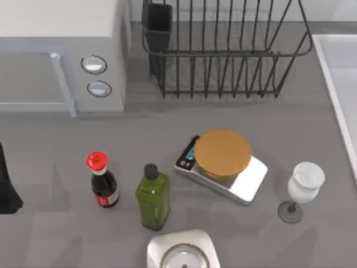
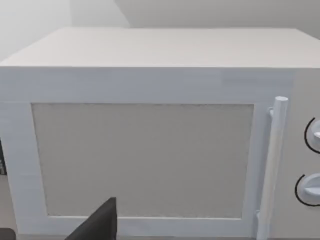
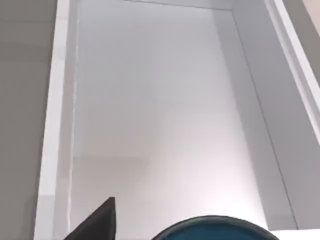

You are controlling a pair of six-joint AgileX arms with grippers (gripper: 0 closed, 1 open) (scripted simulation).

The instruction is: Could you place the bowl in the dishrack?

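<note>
The grey table (image 1: 167, 139) spreads under everything, with a bare strip running between the back row and the front cluster. The white microwave (image 1: 61, 56) fills the back left; the left wrist view faces its door (image 2: 142, 160), handle (image 2: 272, 165) and two knobs (image 2: 312, 135). The dishrack (image 1: 223, 50) stands at the back centre, its black bars flaring outward, its cutlery cup (image 1: 158, 28) at its left corner and its top cut off by the picture's edge. A white tray (image 1: 340, 95) with a raised rim lies along the right edge. In front sit a scale (image 1: 245, 181) with a round tan plate (image 1: 222, 153), a green bottle (image 1: 153, 198), a cola bottle (image 1: 102, 181), a white goblet (image 1: 304, 187) and a white stand (image 1: 181, 251), cut off at the front.

The bowl (image 3: 215, 229) shows as a blue rim over the tray in the right wrist view. The left arm (image 1: 6, 190) is a dark shape at the left edge. One dark finger (image 2: 97, 225) of the left gripper and one (image 3: 97, 220) of the right show; whether either gripper is released or clenched, I cannot tell.
</note>
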